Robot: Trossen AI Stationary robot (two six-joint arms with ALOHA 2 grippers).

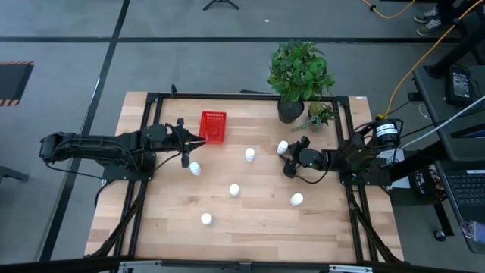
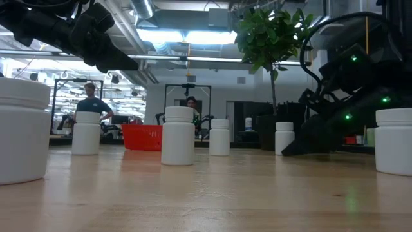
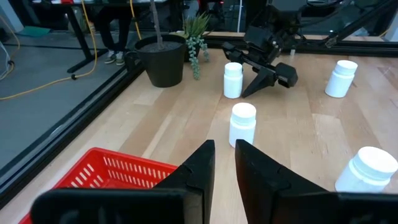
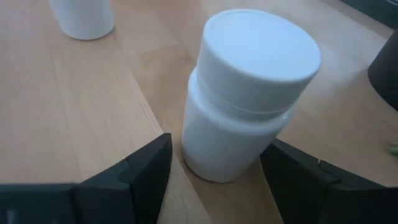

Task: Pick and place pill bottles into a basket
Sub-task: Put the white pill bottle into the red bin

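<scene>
On the wooden bench (image 1: 250, 216), six white bottles stand upright and well apart, none yet in the red basket (image 1: 213, 127). Nearest the front edge is one bottle (image 1: 206, 219), then a pair at mid-bench (image 1: 235, 189) and (image 1: 296, 199).

Farther back, the right gripper (image 1: 290, 157) sits low on the bench with its fingers spread wide, straddling the base of a bottle (image 4: 245, 93) without yet touching it. That bottle (image 1: 283, 147) stands just in front of the dark plant pot (image 1: 290, 111).

The left gripper (image 1: 184, 148) hovers beside the basket, its fingers (image 3: 199, 168) nearly pressed together and holding nothing; another bottle (image 1: 195, 168) stands just in front of it.

The step in hand appears to be the right arm's grasp. To do it well, the gripper should probably ease forward until the bottle sits centred between the fingers, then close on the body below the cap, not on the cap's rim. Closing off-centre could tip the bottle or nudge it toward the pot. A straight lift should clear the bottle at centre back (image 1: 249, 155) on the way to the basket, at the back left.
</scene>
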